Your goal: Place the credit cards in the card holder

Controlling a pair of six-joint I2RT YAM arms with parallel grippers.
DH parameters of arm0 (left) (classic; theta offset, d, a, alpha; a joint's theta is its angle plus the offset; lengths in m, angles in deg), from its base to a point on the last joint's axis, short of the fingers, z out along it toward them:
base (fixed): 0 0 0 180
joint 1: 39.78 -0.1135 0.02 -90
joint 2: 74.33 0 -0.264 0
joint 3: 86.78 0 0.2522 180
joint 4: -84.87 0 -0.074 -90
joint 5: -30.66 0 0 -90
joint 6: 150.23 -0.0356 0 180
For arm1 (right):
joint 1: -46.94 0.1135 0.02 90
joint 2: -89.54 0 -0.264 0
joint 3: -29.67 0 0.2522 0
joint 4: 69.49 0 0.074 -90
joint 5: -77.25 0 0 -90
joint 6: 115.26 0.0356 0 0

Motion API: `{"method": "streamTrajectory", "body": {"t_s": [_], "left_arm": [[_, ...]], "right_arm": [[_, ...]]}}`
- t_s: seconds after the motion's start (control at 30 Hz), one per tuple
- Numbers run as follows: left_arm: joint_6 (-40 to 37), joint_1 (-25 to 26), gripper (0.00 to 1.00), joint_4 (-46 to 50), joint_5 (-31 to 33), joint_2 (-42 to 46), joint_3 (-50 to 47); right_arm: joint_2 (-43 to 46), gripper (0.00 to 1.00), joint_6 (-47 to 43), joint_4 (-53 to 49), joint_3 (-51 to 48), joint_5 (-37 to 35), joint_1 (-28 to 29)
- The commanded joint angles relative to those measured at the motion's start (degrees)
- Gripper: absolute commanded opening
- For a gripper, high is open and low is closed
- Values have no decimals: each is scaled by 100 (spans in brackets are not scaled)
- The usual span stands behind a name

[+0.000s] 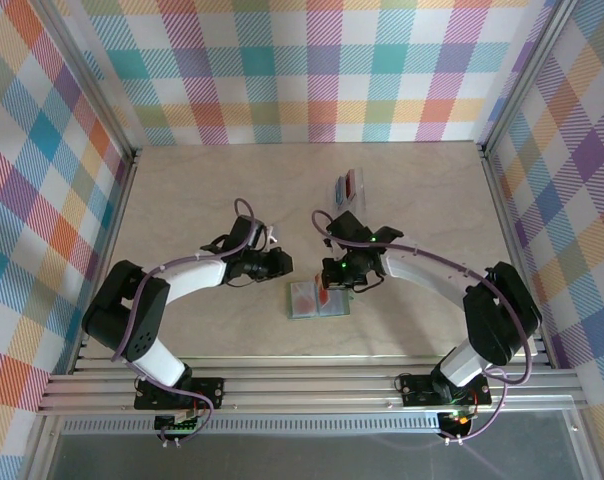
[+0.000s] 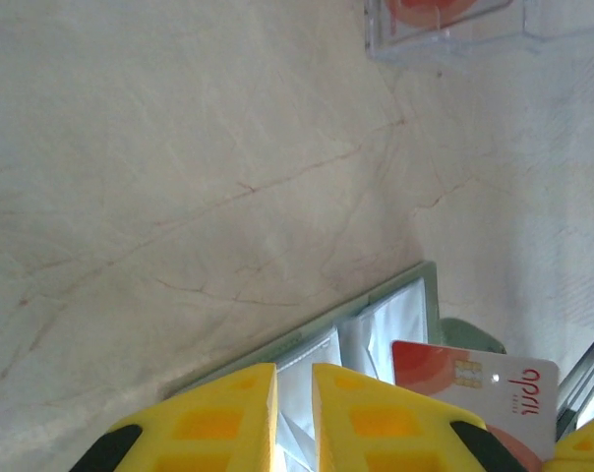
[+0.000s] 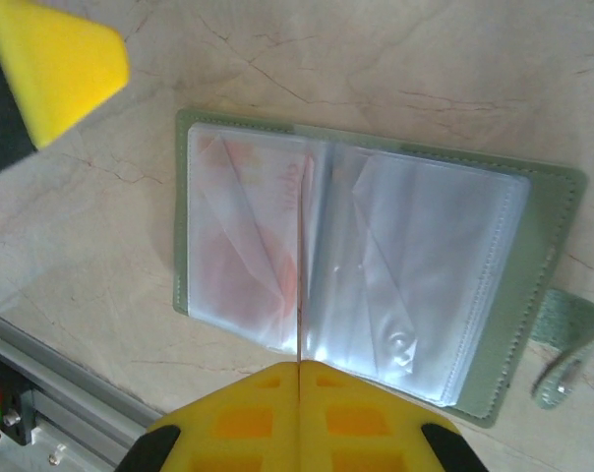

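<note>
Right wrist view: the card holder (image 3: 545, 256) lies flat and open on the table (image 3: 425, 59) with its clear pockets facing up, so a card can enter from above. The right gripper (image 3: 299, 366) is closed on one card (image 2: 474, 393). That card appears here edge-on, as a thin line running from the fingertips to the fold of the card holder. Gripping it by the rear edge leaves the leading edge free to find a pocket mouth.

In the left wrist view the same card shows a pale face with an orange-red mark and a chip, directly over the card holder.

The left gripper (image 2: 294, 379) stands just beside the card holder, jaws narrowly apart and holding nothing. Its likely purpose is to steady the card holder during insertion.

A reddish tint under one pocket suggests a card already stowed, but this cannot be confirmed. The rack (image 1: 350, 185), beyond the card holder, contains at least one more card. Insertion is not yet complete.
</note>
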Motion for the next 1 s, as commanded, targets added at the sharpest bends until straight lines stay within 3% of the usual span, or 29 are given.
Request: {"method": "streamTrajectory", "body": {"t_s": [0.0,0.33,0.97], "left_arm": [[-157,110,18,99,68,170,-102],[-44,137,18,-72,-85,19,-154],[134,159,16,-172,-243,-344,-217]], "right_arm": [[-96,0,281,234,-105,-224,115],[-305,0,330,194,-49,-484,212],[-521,0,371,369,14,-282,257]]}}
